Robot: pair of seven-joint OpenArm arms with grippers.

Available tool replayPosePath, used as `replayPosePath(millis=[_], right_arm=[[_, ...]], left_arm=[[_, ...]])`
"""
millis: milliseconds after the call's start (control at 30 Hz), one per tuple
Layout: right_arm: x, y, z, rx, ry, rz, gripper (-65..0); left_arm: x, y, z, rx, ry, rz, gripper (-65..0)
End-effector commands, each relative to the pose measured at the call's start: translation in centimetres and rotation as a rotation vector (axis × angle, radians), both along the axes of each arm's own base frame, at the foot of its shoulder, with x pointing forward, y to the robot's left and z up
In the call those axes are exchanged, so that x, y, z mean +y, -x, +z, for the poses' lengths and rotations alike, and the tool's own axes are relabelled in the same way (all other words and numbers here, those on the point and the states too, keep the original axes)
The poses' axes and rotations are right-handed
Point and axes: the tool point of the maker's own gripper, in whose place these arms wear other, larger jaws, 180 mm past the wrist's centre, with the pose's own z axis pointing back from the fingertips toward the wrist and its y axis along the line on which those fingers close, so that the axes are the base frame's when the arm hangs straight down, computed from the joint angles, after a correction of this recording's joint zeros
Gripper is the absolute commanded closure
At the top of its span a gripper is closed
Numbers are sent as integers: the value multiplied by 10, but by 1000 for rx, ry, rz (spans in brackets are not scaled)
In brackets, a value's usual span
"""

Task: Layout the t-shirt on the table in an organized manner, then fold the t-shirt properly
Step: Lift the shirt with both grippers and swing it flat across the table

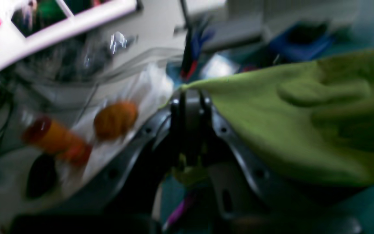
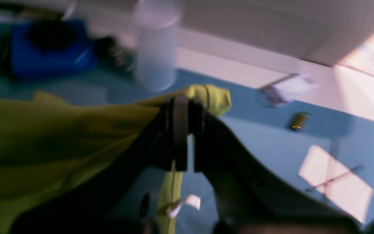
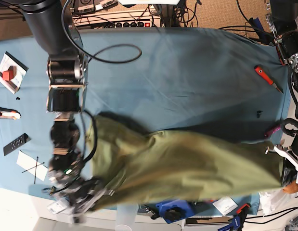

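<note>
The olive-green t-shirt [image 3: 187, 163] hangs stretched sideways between my two grippers, over the near part of the blue table [image 3: 187, 72]. At the left of the base view, my right gripper [image 3: 88, 196] is blurred at the shirt's left end. The right wrist view shows this gripper [image 2: 185, 107] shut on a bunched edge of the t-shirt [image 2: 60, 130], with a white tag [image 2: 183, 203] dangling below. My left gripper [image 3: 282, 175] holds the shirt's right end. In the left wrist view the gripper [image 1: 190, 94] is shut on the t-shirt [image 1: 287, 130], which spreads away to the right.
A red-handled screwdriver [image 3: 266, 77] lies at the far right and a black cable loop [image 3: 115, 53] at the back. At the left edge are a remote [image 3: 15, 144], a white paper [image 3: 33, 166] and a small box [image 3: 9, 71]. A blue object [image 3: 173, 209] sits at the near edge.
</note>
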Motion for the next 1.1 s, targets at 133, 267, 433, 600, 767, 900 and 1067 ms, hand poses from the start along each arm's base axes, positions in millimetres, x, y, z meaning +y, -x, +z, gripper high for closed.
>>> replayPosePath(millis=[133, 267, 433, 600, 767, 900, 1067], right_arm=[[-23, -8, 69, -84, -86, -10, 0], [-29, 8, 88, -61, -143, 15, 0], [-39, 28, 92, -64, -140, 27, 0], [-37, 49, 52, 5, -143, 43, 0], [-24, 81, 38, -15, -89, 87, 0], [-16, 112, 28, -37, -47, 102, 0], [-3, 155, 11, -43, -5, 131, 0]], left_arm=[[2, -2, 33, -104, -8, -6, 0], [-4, -1, 22, -40, 37, -31, 0], [-18, 6, -1, 78, 32, -116, 0], [-19, 16, -22, 150, 49, -130, 0], [-9, 29, -33, 173, 48, -121, 0], [1, 45, -42, 190, 105, -116, 0], [9, 68, -57, 224, 155, -132, 0]])
